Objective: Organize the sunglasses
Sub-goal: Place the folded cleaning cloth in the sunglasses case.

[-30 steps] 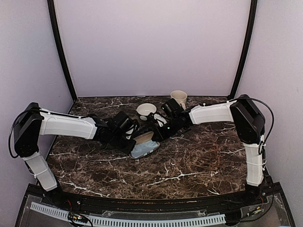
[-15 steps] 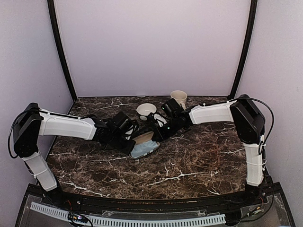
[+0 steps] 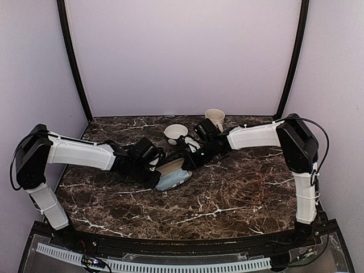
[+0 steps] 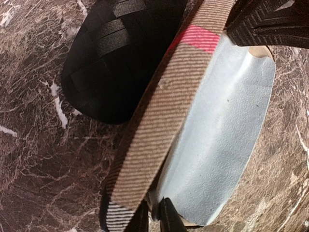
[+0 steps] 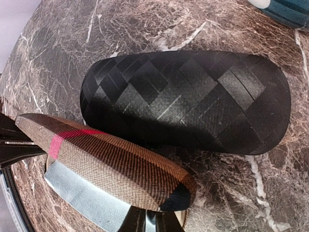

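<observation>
The left gripper (image 4: 153, 220), at the bottom of its wrist view, is clamped on one end of the open brown striped case (image 4: 164, 111). The right gripper (image 5: 148, 221) pinches the other end. A black checkered case (image 5: 188, 101) lies just beside it, higher in the frame. The sunglasses are hidden, so I cannot tell where they lie.

Both arms stretch low inward; left claw (image 3: 161, 176) faces right claw (image 3: 186, 161), pinched narrow.
</observation>
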{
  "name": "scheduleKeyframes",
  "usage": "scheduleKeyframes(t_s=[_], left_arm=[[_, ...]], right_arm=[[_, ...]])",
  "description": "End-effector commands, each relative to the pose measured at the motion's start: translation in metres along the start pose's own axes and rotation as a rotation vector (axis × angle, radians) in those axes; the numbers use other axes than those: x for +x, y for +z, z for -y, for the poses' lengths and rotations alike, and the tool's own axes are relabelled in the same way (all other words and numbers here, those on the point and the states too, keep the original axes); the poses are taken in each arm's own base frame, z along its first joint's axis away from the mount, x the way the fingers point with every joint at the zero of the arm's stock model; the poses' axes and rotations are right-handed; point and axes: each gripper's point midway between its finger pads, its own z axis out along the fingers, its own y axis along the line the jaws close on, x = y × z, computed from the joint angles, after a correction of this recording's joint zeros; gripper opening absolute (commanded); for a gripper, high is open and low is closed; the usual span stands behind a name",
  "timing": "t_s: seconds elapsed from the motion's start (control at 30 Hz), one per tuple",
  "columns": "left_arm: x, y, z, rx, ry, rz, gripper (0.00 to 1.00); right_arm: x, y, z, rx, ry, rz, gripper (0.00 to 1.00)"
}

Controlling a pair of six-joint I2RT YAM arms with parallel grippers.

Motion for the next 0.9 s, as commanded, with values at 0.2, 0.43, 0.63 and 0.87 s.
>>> scheduleKeyframes(t_s=[0.2, 0.43, 0.63, 0.87], left_arm=[[-0.010, -0.020, -0.001, 0.006, -0.018, 0.054, 0.22], [-0.009, -0.028, -0.001, 0.007, -0.028, 0.068, 0.28], [-0.006, -0.030, 0.006, 0.027, -0.032, 0.076, 0.30], [-0.005, -0.037, 0.014, 0.037, -0.019, 0.095, 0.35]], right_arm=[[-0.009, -0.008, -0.009, -0.008, -0.018, 0.032, 0.19], [-0.012, -0.017, -0.009, 0.011, -0.020, 0.048, 0.27], [-0.009, -0.025, -0.010, 0.015, -0.008, 0.061, 0.31], [0.001, -0.047, -0.008, 0.060, 0.014, 0.085, 0.34]])
